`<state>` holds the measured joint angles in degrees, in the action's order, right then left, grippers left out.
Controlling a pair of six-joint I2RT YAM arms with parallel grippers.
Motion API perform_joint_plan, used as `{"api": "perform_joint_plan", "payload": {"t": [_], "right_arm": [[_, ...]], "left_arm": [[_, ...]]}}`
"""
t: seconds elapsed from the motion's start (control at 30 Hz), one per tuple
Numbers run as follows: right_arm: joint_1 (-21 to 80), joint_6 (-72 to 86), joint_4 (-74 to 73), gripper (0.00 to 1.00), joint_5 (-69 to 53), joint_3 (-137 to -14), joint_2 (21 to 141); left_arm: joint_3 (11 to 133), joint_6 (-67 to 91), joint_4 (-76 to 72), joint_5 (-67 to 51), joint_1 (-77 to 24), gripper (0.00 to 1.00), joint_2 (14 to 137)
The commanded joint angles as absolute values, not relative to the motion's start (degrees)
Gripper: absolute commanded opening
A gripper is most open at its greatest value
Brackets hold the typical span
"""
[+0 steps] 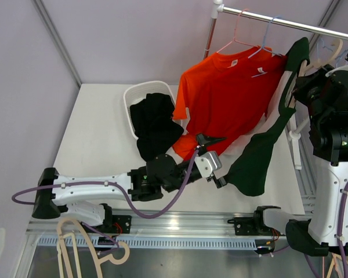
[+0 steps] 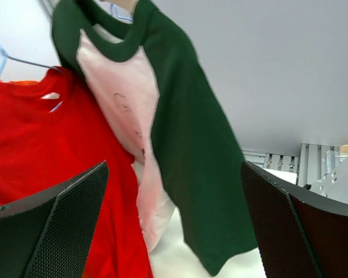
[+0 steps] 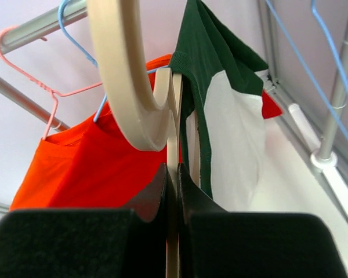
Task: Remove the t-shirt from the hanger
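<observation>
A green-and-white t-shirt [image 1: 260,152] hangs from a cream hanger [image 3: 127,75], off the rail, with its hem hanging free above the table. My right gripper [image 3: 174,185] is shut on the hanger's thin stem below the hook, high at the right [image 1: 308,78]. In the right wrist view the shirt's green collar [image 3: 204,55] drapes over the hanger. My left gripper [image 1: 216,161] is open and empty, well above the table, just left of the shirt's hem. In the left wrist view the shirt [image 2: 188,150] hangs ahead of the wide-open fingers [image 2: 64,226], not between them.
An orange t-shirt [image 1: 226,95] hangs on a blue hanger [image 1: 265,47] on the metal rail [image 1: 278,22], beside a pink hanger [image 1: 236,37] that also holds a shirt. A white basket [image 1: 138,91] with black clothes [image 1: 153,124] stands behind the left arm. Spare cream hangers [image 1: 75,243] lie at the near left.
</observation>
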<state>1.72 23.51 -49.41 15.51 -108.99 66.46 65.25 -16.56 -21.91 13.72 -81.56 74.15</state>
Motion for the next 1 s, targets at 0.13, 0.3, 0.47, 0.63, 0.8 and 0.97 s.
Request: {"api": "perform_joint_plan", "payload": {"t": [0.13, 0.3, 0.47, 0.63, 0.8, 0.97], "right_arm": [[2.11, 26.63, -45.17, 0.0, 11.43, -112.15, 64.51], [2.11, 27.77, -46.32, 0.0, 10.29, -112.06, 63.9], [2.11, 28.3, -46.23, 0.0, 8.09, -111.8, 62.84], [2.11, 28.83, -47.11, 0.0, 6.07, -111.89, 61.79], [2.11, 28.74, -47.46, 0.0, 5.54, -111.71, 61.52], [2.11, 28.74, -47.37, 0.0, 5.1, -111.53, 60.91]], "left_arm": [[70.13, -20.55, -31.63, 13.27, -82.97, 0.99, 82.51], [74.7, -21.18, -31.9, 11.87, -82.97, 0.99, 87.62], [78.83, -20.83, -31.82, 11.07, -82.71, 0.99, 91.84], [82.35, -20.31, -31.82, 11.69, -81.04, 0.99, 96.15], [86.65, -17.14, -29.1, 11.51, -78.84, 0.91, 99.66], [91.49, -14.68, -23.91, 18.28, -78.66, 0.31, 102.3]]}}
